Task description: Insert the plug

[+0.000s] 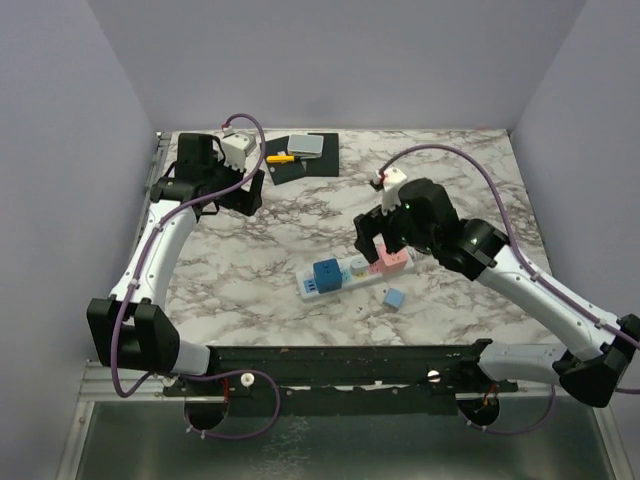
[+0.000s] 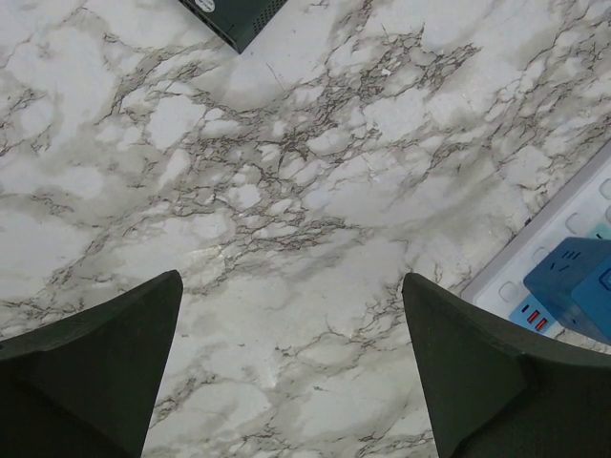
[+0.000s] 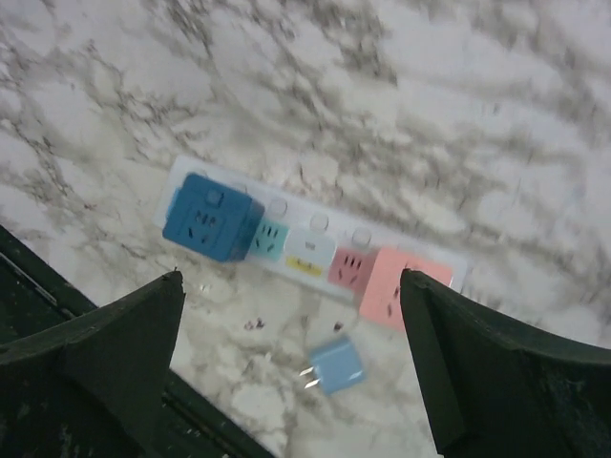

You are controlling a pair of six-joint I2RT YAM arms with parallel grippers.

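Fingers of the right arm [image 3: 95,372] hang apart, framing the small light-blue plastic plug [image 3: 335,365] at lower centre, apparently poised to pick it; left fingers [image 2: 86,372] gape idle.

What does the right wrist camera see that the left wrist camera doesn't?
Only the right wrist view shows the small loose blue plug and the pink cube. Only the left wrist view shows a corner of the black mat. Both show the white power strip, the big blue cube plugged into it, and the marble table.
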